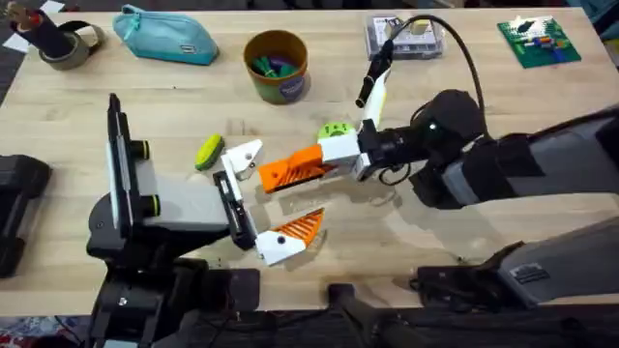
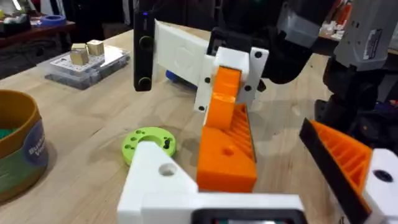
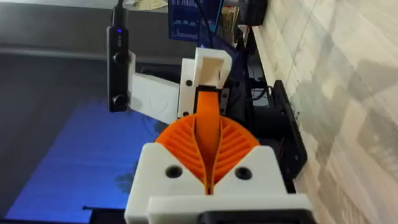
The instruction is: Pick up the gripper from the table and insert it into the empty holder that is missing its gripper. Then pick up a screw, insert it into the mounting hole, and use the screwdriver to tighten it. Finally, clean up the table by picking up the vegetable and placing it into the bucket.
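My right gripper [image 1: 324, 162] is shut on the gripper [image 1: 288, 171], an orange ribbed wedge held level above the table. The wedge [image 3: 208, 127] points at the slot of the empty white holder [image 3: 208, 68]. That holder [image 1: 243, 155] is one finger of my left gripper [image 1: 266, 198], which stands open. Its other bracket carries an orange ribbed finger [image 1: 300, 226]. In the left wrist view the wedge [image 2: 227, 143] hangs right beside the holder [image 2: 155, 180]; whether it has entered the slot I cannot tell. A yellow-green vegetable [image 1: 208, 152] lies left of the holder. The tan bucket [image 1: 277, 64] stands at the back.
My right wrist camera juts out right of the bucket. Behind it sits a clear parts box [image 1: 401, 37]. A green ring [image 1: 336, 130] lies by my right wrist. A teal pouch [image 1: 164, 37] and tape rolls [image 1: 63, 43] are back left.
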